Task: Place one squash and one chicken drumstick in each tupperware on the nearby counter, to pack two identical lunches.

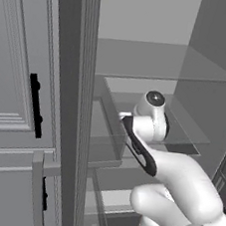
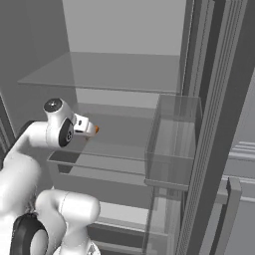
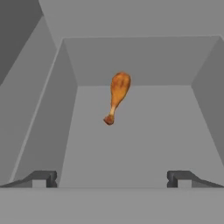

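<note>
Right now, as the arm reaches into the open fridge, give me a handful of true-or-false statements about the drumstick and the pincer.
1. The pincer is open. True.
2. The pincer grips the drumstick. False: the drumstick lies apart from it, ahead of the fingertips.
3. The drumstick is orange with a thin bone end. True.
4. A squash lies beside the drumstick. False: it lies alone on the clear glass shelf.
5. The door bin holds bottles. False: nothing shows in it.

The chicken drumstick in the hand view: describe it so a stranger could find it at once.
Look into the grey compartment with sloping walls. On the clear glass shelf above it lies the chicken drumstick, alone. It is orange and club-shaped, its thick end towards the back, its thin bone end pointing at the camera.
</note>
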